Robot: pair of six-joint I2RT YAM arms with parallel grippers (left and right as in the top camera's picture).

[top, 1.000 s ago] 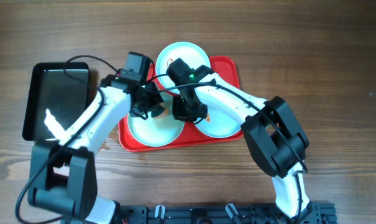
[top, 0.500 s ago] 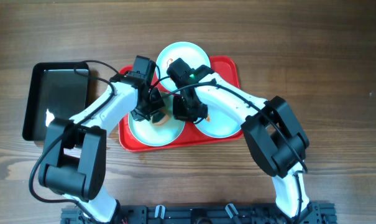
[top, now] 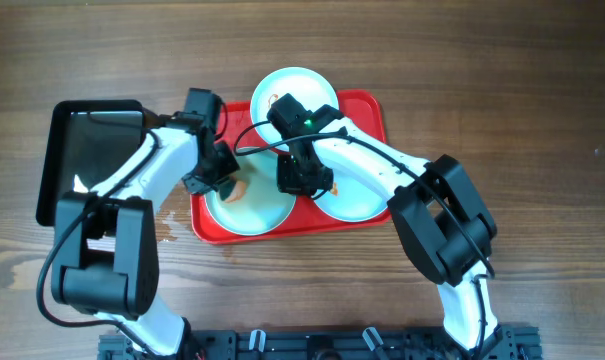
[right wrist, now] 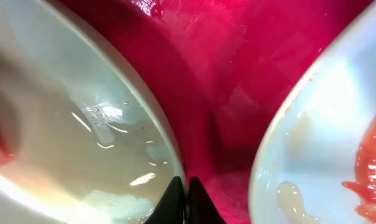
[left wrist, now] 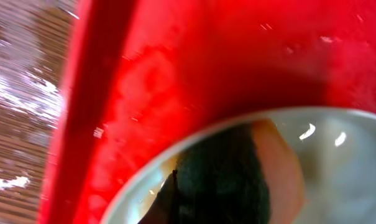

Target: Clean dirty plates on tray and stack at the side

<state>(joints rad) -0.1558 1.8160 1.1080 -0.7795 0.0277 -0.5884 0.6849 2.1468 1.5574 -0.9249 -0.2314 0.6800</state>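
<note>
The red tray holds three pale plates. The front-left plate is wet. My left gripper is shut on an orange and dark green sponge pressed on that plate's left edge; the sponge, the plate and the tray show in the left wrist view. My right gripper is shut on the same plate's right rim, fingertips together. The front-right plate carries sauce. The back plate has a small red mark.
A black rectangular pan lies left of the tray on the wooden table. Wet spots show on the wood by the tray's front-left corner. The right arm crosses over the tray's middle.
My left gripper has slid the sponge from the middle of the front-left plate to its left edge. The right gripper has stayed on the plate's rim.
</note>
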